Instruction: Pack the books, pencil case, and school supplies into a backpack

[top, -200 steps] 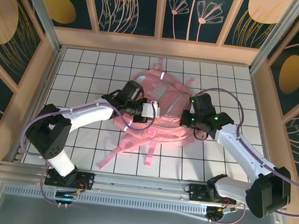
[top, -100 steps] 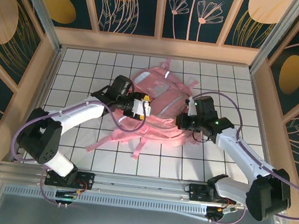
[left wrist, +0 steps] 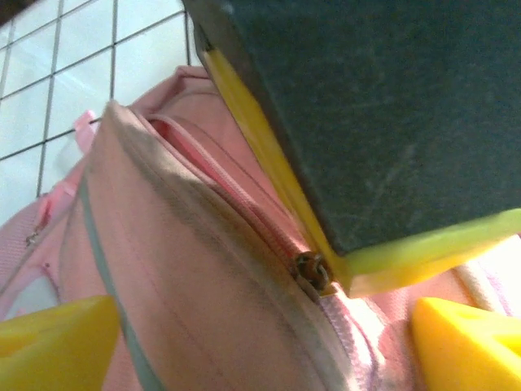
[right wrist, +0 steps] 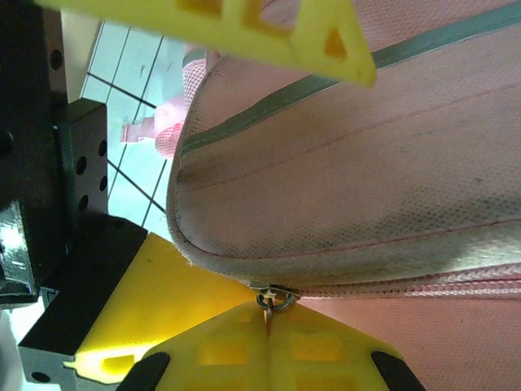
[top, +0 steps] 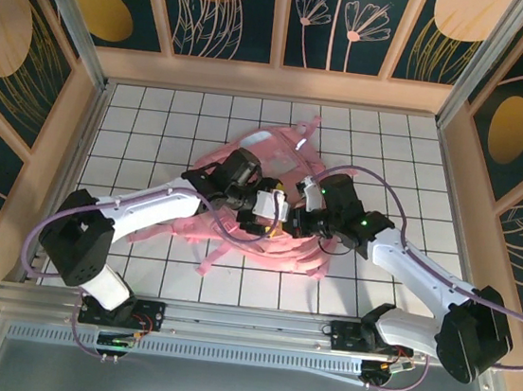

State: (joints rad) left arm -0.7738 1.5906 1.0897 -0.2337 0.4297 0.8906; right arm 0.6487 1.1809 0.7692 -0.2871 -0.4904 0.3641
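1. Loose straps (top: 211, 258) trail off the near edge of the backpack (top: 263, 146).
2. Right gripper (right wrist: 269, 326) at the backpack's near-right seam, fingers pressed together, pinching the zipper pull (right wrist: 267, 300).
3. Left gripper (left wrist: 264, 322) just beside it over the backpack's panel, fingers spread, holding nothing.
4. Risk: fabric is unpinned, so a tug may drag the whole backpack, or the pull may slip free.
5. Backpack lies bunched mid-table. Its opening and contents can't be made out.

No words or numbers can be read anywhere. The pink backpack (right wrist: 366, 163) has plain cloth with no label.
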